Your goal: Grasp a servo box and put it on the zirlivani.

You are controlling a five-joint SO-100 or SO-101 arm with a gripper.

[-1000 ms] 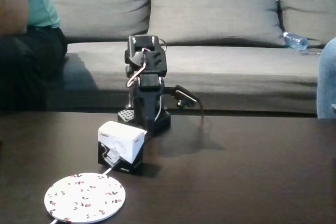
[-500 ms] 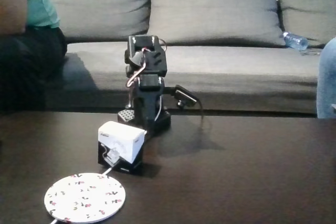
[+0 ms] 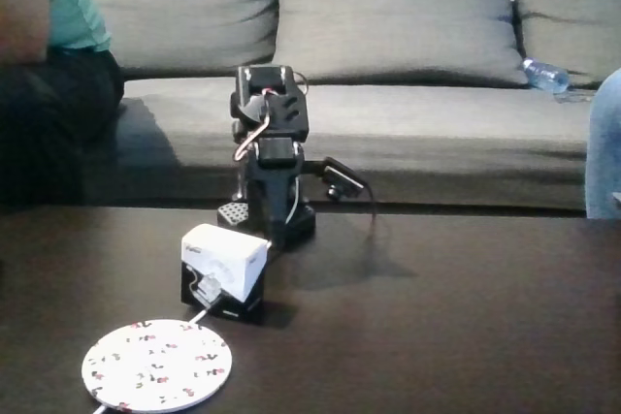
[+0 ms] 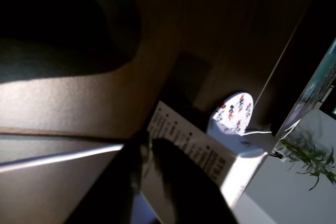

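Nothing has shifted over the last second: the servo box (image 3: 224,270) sits at centre left, off the zirlivani (image 3: 157,365), while the gripper (image 4: 149,153) is shut without holding it, so the lift is still pending.

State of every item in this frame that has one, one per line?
servo box: upright on the table, beside the disc, not on it.
zirlivani: flat on the table, nothing on it.
gripper: at the box; shut.
water bottle: lying on the sofa.
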